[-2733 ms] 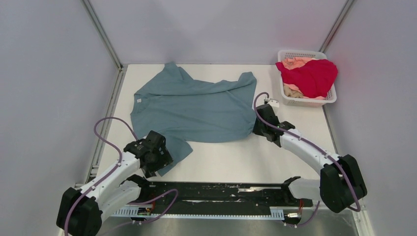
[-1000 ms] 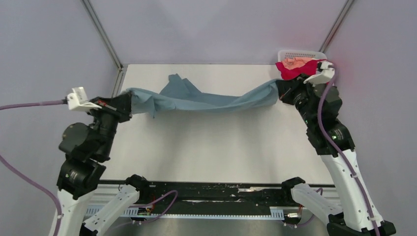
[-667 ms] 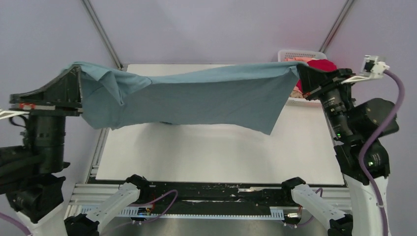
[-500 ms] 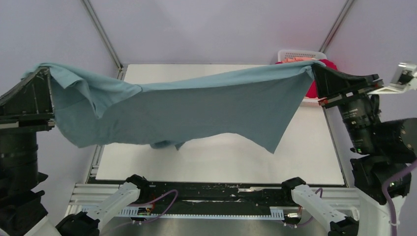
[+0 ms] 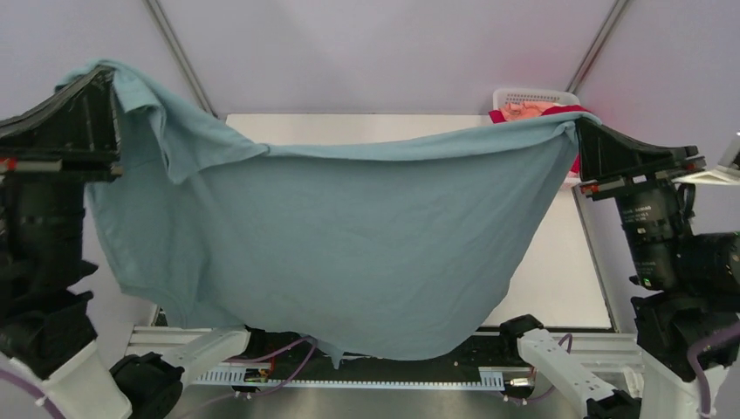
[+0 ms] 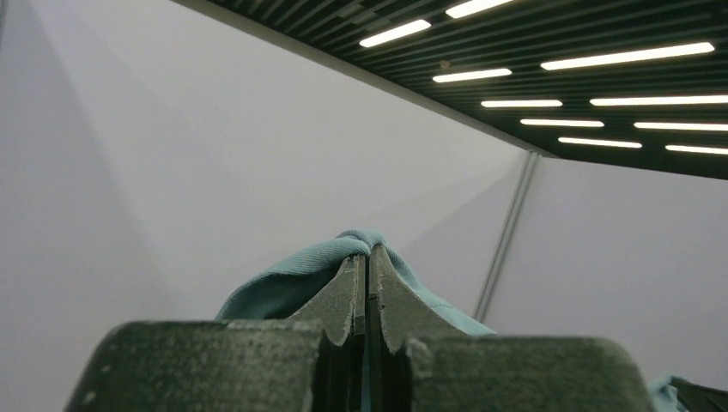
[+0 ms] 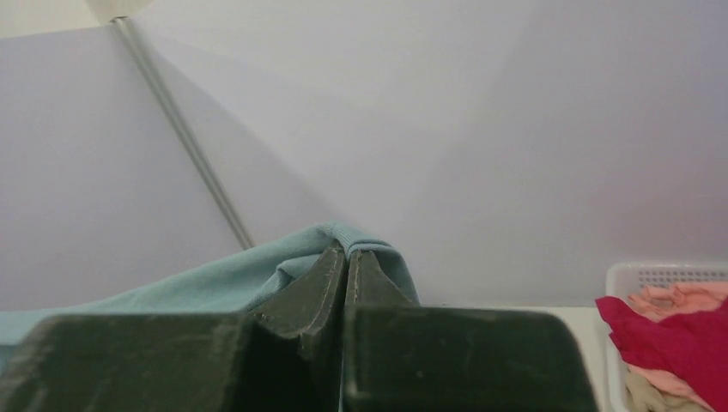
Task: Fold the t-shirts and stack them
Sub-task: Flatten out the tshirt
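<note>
The teal t-shirt (image 5: 349, 253) hangs open: left jaws and right jaws each pinch 1 top edge, held high and apart, apparently to flatten it

Gripper (image 6: 367, 255) fills btm of view, jaws pressed flat together w/ teal shirt (image 6: 283, 290) pinched at the tips. Cloth humps over the tips and drops away behind both fingers, more showing on the left. Bit more teal at far lower right. Beyond: pale wall (image 6: 172, 172), slim metal post (image 6: 506, 232) right of tips, light strips (image 6: 601, 60) above.
</note>
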Robot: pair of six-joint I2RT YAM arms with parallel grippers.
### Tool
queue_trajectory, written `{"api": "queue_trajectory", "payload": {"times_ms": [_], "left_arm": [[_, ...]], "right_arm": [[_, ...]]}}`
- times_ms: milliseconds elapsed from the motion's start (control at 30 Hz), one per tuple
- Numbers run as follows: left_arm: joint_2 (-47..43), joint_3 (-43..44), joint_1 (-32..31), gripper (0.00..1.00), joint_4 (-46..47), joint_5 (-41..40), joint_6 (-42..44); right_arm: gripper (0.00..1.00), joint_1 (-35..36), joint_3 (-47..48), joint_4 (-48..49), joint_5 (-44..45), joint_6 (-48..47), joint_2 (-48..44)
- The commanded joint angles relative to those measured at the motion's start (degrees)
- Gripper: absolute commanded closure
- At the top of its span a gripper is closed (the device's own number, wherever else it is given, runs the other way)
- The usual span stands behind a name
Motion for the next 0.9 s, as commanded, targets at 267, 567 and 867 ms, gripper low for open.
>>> {"api": "queue_trajectory", "payload": {"times_ms": [267,567,867], "left_arm": [[20.1,-22.6,1.2,1.00,14.4,-24.5,9.8],[42.6,-27.7,12.0,1.00,20.2,-15.5,3.8],[64.5,-16.3,17.9,1.00,20.1,-5.8,-1.2]], "right_arm": [[1.00,-0.8,-24.2,11.5,25.8,0.8,14.0],[1.00,-7.1,-34.4,27.1,20.6,1.0,34.4],[1.00,-8.1,-23.8,34.7,19.3,-5.5,56.2]]}}
